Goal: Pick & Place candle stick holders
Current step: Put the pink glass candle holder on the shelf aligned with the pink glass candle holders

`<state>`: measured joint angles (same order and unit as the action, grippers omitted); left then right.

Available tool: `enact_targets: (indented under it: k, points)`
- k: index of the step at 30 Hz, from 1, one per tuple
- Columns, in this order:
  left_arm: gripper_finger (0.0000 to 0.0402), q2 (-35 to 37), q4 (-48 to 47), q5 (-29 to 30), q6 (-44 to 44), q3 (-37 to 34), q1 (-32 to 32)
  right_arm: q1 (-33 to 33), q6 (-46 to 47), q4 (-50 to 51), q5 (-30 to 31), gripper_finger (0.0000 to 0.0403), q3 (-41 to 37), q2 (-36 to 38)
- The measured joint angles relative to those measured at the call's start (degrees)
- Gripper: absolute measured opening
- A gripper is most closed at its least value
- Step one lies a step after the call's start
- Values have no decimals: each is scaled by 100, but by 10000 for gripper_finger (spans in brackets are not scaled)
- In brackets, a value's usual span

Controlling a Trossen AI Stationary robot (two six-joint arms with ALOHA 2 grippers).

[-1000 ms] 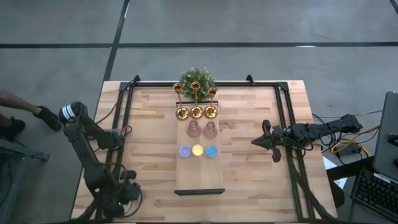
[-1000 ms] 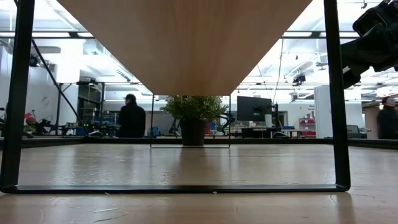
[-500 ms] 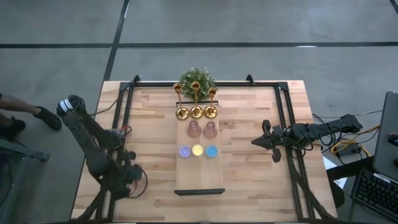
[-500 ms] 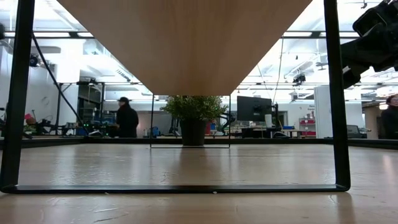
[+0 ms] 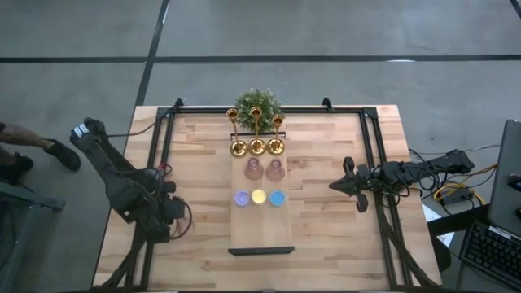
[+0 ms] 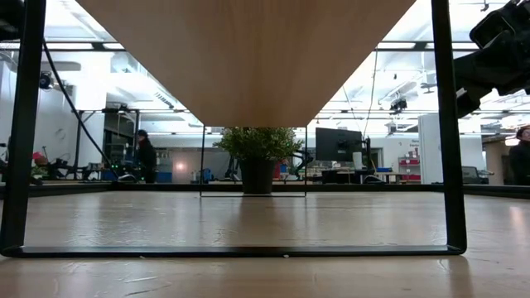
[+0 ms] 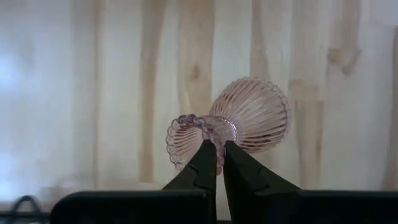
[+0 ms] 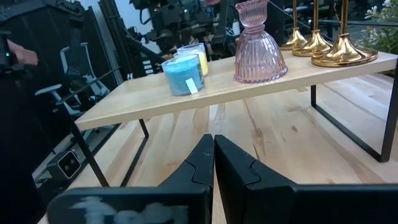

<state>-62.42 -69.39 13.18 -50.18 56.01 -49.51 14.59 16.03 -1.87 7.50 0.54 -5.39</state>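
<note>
Three gold holders, two pink glass holders and the purple, yellow and blue round ones stand on their bases on a wooden shelf at the table's middle. My left gripper is over the table's near left part. It is shut on a third pink glass holder. My right gripper hangs to the right of the shelf, shut and empty. My left gripper pinches the rim of the pink holder's small cup between the two fingers. The fingers point down and lie across the holder. The holder lies level on its side. It is clear of the table.
A bushy green plant stands at the shelf's far end. The shelf rests on thin black legs. A black frame runs along the table's left, far and right sides. People move in the room beyond.
My left gripper has gone from the table's near left corner toward the far edge, and the arm has swung with it. My right arm has kept still.
</note>
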Motion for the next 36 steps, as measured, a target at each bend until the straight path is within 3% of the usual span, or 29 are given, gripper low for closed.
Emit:
enact_targets:
  k: [17,19,24,29,36]
  points:
    - [2,7,-1004,1132,1481,1318,1155,2,0,2,0,9,0,-2]
    - [2,11,-978,1065,1697,1407,1347,1,0,0,0,9,0,-1]
    - [2,-96,-910,881,2006,1381,1514,2,0,0,0,9,0,0]
    - [2,-168,-812,1139,2008,1224,1516,0,0,1,0,9,0,0]
    - [20,63,401,1191,2085,286,1545,2,0,0,-1,9,0,0]
